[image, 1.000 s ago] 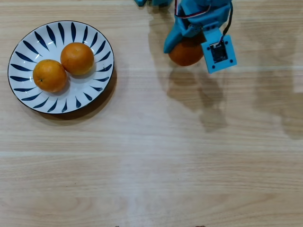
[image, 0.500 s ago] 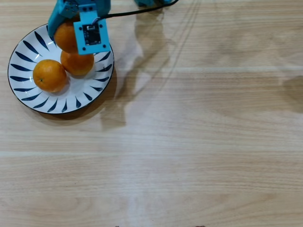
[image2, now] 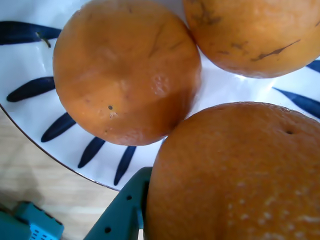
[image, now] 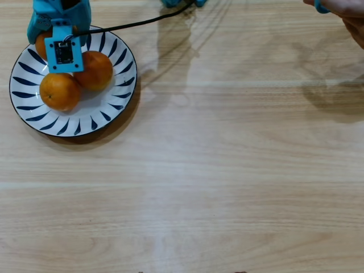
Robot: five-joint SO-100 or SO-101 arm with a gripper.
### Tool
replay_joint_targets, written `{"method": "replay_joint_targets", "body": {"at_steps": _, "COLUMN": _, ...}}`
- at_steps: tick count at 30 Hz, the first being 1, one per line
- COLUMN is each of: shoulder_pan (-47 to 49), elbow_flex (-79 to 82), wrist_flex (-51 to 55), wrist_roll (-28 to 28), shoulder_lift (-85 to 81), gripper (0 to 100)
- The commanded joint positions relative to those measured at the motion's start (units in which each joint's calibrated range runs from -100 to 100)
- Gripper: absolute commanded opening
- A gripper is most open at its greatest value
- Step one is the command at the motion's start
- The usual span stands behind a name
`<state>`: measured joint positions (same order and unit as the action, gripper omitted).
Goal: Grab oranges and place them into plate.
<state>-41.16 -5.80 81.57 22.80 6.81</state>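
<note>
Overhead, upper left: gripper over plate, closed on third orange, mostly hidden. Two oranges lie touching on the plate. Whether the held orange touches the plate is unclear.

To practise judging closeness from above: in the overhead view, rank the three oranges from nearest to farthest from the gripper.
1. The orange in the gripper: the held orange, at the plate's upper left, mostly hidden under the arm.
2. The right orange, just right of the gripper.
3. The lower orange, below it; nearly level with the second, so that order is uncertain.
</note>
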Motion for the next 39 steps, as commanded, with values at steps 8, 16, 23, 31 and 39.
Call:
{"method": "replay_joint_targets", "body": {"at_steps": 8, "shoulder_pan": 0.35, "elbow_flex": -2.39, "wrist_flex": -1.08, "wrist_roll": 0.26, "shoulder_lift": -0.73, "gripper": 48}}
{"method": "replay_joint_targets", "body": {"at_steps": 16, "shoulder_pan": 2.77, "elbow_flex": -2.39, "wrist_flex": -0.22, "wrist_roll": 1.56, "shoulder_lift": -1.07, "gripper": 39}}
{"method": "replay_joint_targets", "body": {"at_steps": 23, "shoulder_pan": 10.27, "elbow_flex": -1.58, "wrist_flex": -0.22, "wrist_roll": 0.26, "shoulder_lift": -3.77, "gripper": 5}}
{"method": "replay_joint_targets", "body": {"at_steps": 31, "shoulder_pan": 24.46, "elbow_flex": 13.72, "wrist_flex": -7.7, "wrist_roll": -11.09, "shoulder_lift": -19.75, "gripper": 2}}
{"method": "replay_joint_targets", "body": {"at_steps": 39, "shoulder_pan": 41.0, "elbow_flex": 53.38, "wrist_flex": -27.03, "wrist_roll": -15.79, "shoulder_lift": -47.39, "gripper": 2}}
